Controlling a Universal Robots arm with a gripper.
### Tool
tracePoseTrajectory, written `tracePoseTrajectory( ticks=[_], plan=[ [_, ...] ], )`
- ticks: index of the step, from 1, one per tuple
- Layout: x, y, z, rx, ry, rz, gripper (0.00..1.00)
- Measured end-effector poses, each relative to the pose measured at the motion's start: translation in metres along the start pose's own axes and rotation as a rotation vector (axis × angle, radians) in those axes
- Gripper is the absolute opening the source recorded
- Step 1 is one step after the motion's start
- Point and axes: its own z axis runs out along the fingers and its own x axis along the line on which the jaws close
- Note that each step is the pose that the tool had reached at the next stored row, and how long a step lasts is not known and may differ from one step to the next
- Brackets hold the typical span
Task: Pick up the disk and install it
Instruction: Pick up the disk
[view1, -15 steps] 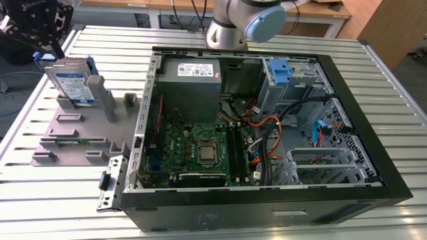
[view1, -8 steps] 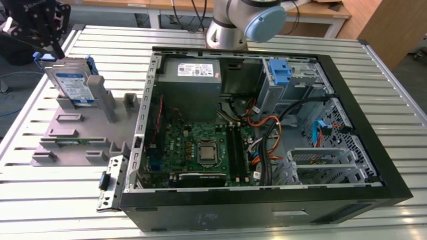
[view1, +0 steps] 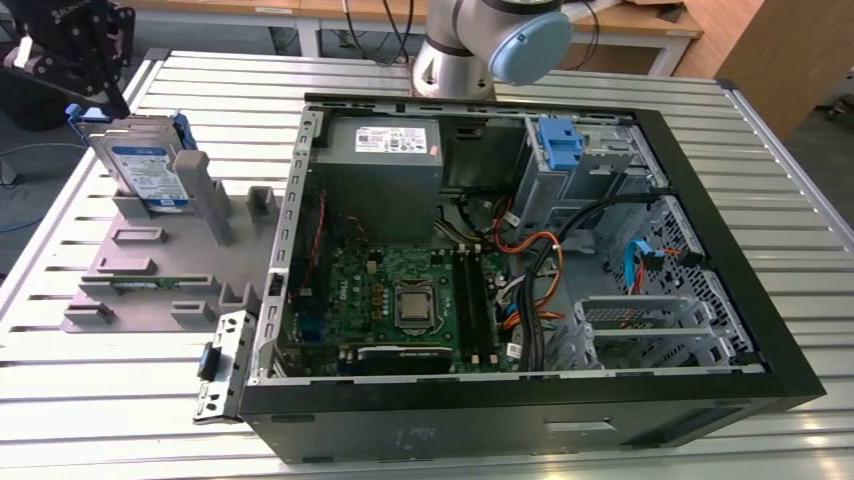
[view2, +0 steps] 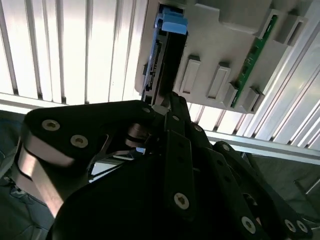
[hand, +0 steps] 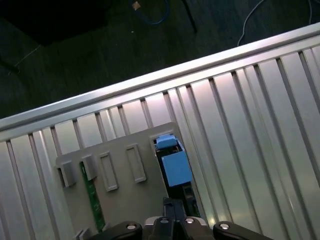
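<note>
On the slatted metal counter (view1: 80, 400), at the exterior view's left: a grey rack (view1: 147, 262) with upright posts and slots. In a slot at its far end, standing on edge, the disk (view1: 144, 165), white-and-blue label facing the camera, blue plastic showing at the upper edge. Not yet in the computer case (view1: 467, 425).

Just above the disk's far upper corner, the black claw (view1: 99, 103), very close; touching or apart, impossible to tell. Its state: clamped, not spread; whether anything is in its grip, cannot tell from any view.

In both wrist views, tip of the claw (view2: 161, 105) (hand: 175, 206) right at one end of the disk (view2: 155, 60) (hand: 176, 170), seen edge-on, blue tab at the other end. Beside it in the same rack (view2: 235, 30) (hand: 120, 145), a row of rectangular slots and a green memory stick (view2: 255, 55) (hand: 92, 195) in a groove; same stick (view1: 147, 283) near the rack's front in the exterior view.

Just beside the rack, toward the exterior view's right: the open black case, lying on its side, circuit board and cables exposed. Inside against the far wall, a grey power box (view1: 380, 150) with a white sticker; near it, a bare blue clip (view1: 561, 140) on a metal cage. Behind the case, the arm's (view1: 487, 40) grey-and-blue joint.
</note>
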Motion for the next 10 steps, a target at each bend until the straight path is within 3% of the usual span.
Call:
tracePoseTrajectory(
  ticks=[7,10],
  plan=[
    [0.0,-0.0001,0.0005,0.0012,0.0047,-0.124,0.11],
    [-0.0001,0.0,0.0007,0.0016,0.0027,-0.162,0.11]
  ],
)
